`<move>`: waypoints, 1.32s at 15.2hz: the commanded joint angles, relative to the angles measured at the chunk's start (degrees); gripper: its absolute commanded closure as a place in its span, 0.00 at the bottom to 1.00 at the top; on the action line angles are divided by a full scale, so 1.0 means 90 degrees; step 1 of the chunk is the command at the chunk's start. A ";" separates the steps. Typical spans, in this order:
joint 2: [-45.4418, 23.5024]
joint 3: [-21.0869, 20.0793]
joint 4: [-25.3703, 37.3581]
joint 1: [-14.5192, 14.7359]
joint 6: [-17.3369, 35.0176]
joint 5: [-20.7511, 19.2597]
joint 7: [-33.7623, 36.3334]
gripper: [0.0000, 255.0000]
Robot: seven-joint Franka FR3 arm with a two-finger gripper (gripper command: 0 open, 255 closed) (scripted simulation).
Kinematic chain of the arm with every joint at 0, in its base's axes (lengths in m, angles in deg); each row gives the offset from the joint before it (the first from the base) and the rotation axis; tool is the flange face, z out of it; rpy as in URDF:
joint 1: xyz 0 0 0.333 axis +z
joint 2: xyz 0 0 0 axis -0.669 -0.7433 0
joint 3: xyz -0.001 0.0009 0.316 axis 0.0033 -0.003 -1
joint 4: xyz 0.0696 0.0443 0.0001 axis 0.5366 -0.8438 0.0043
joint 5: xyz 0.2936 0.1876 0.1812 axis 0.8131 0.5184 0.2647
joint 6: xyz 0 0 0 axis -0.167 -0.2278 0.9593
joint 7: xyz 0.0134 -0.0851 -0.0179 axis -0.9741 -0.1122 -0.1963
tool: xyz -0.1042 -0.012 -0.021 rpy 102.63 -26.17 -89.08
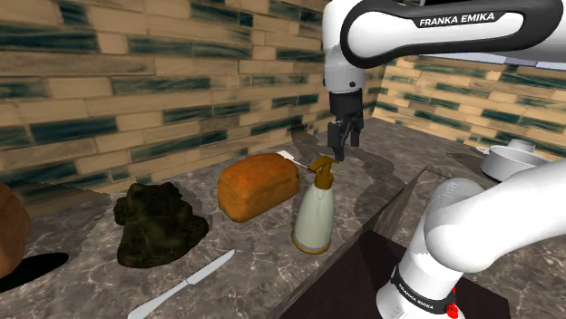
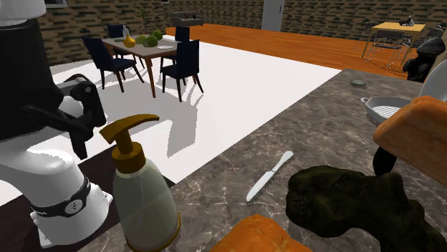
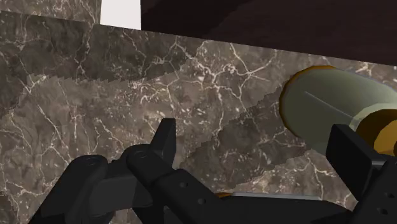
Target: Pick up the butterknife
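Silver butterknife [image 1: 186, 284] lies well apart from the tool [image 1: 344, 148], fingers spread.

Tan-and-teal brick wall [image 1: 136, 91] behind dark veined marble countertop [image 1: 254, 263]. Past countertop's edge: white floor area [image 2: 243, 79], orange wood floor [image 2: 301, 43] farther back, dining table [image 2: 143, 49] with dark chairs [image 2: 183, 68] around it.

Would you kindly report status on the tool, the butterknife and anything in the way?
Tool open, empty, above the counter beyond the pump bottle. Butterknife flat near counter edge, untouched. Bottle and bread loaf stand between.
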 commanded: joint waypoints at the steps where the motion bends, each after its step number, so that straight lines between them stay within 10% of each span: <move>1: 0.0000 0.0000 0.0000 0.0000 0.0000 0.0000 0.0000 0.00; 20: -0.2640 -0.0330 -0.0154 0.1680 0.4136 0.0692 -0.2454 0.00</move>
